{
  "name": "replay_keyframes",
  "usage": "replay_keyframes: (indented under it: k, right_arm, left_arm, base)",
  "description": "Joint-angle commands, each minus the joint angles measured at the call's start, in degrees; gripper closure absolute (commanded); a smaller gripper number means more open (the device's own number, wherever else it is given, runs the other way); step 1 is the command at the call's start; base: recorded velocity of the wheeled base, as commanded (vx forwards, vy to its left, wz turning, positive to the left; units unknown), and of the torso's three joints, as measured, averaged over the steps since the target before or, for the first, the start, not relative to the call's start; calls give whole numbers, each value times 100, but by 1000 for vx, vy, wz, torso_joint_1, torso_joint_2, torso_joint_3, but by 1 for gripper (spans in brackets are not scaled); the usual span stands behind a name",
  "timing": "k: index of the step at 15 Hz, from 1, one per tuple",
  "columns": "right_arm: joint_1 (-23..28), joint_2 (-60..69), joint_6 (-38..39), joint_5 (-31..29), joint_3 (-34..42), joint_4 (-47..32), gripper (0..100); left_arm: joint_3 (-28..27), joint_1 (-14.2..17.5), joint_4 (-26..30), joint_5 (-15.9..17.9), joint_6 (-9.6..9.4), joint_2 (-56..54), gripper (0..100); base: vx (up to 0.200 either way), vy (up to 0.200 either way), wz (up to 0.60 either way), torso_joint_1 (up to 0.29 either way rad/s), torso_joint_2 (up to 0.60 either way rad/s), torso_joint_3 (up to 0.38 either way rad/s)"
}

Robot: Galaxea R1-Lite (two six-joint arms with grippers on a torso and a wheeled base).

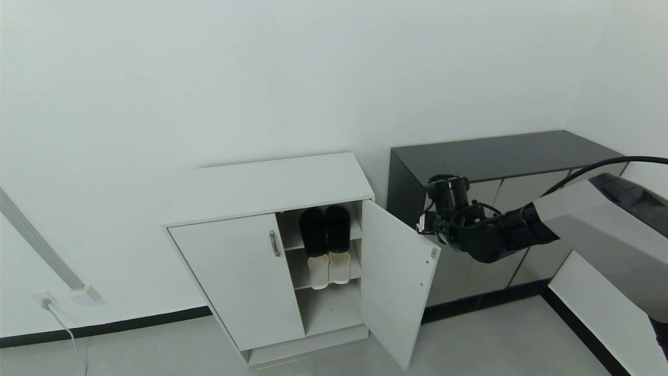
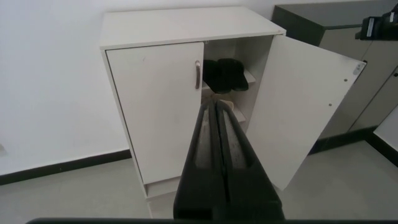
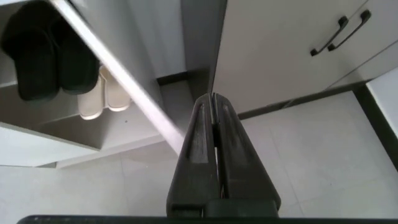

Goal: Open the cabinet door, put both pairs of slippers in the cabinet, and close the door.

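Slippers first: both pairs already sit inside the cabinet [image 1: 271, 183], the black slippers [image 1: 324, 230] on its upper shelf [image 1: 290, 243] and the white slippers [image 1: 329, 269] on the shelf below [image 1: 300, 285], so only the closing seems left. The cabinet's right-hand door [image 1: 396, 271] stands wide open. The right gripper [image 3: 214, 107], fingers pressed together, is just beside that door's free edge, on the side away from the cabinet; whether it touches cannot be told. Pushing with so narrow a closed tip, it could slide off the edge, or shove too briskly so that the door bounces back ajar. Both pairs reach the shelf fronts and might catch the door. The left gripper [image 2: 216, 107], fingers likewise pressed together, hangs in front of the cabinet, well apart. No brand, label or writing is legible.
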State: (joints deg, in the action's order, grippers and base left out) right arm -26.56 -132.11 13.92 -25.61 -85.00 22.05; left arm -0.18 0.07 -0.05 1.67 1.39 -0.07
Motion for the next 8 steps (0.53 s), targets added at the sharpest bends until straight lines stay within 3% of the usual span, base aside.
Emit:
replay_keyframes:
  k: [1,8]
  right_arm:
    - [37,-131,-3,12,-25,1,100]
    - [55,-254,76,320,1,-17,100]
  left_arm:
    - [1,1,-4,0,2,7,100]
    - [1,1,-4,0,2,7,100]
  base:
    - [0,0,0,0,0,0]
    - [0,0,0,0,0,0]
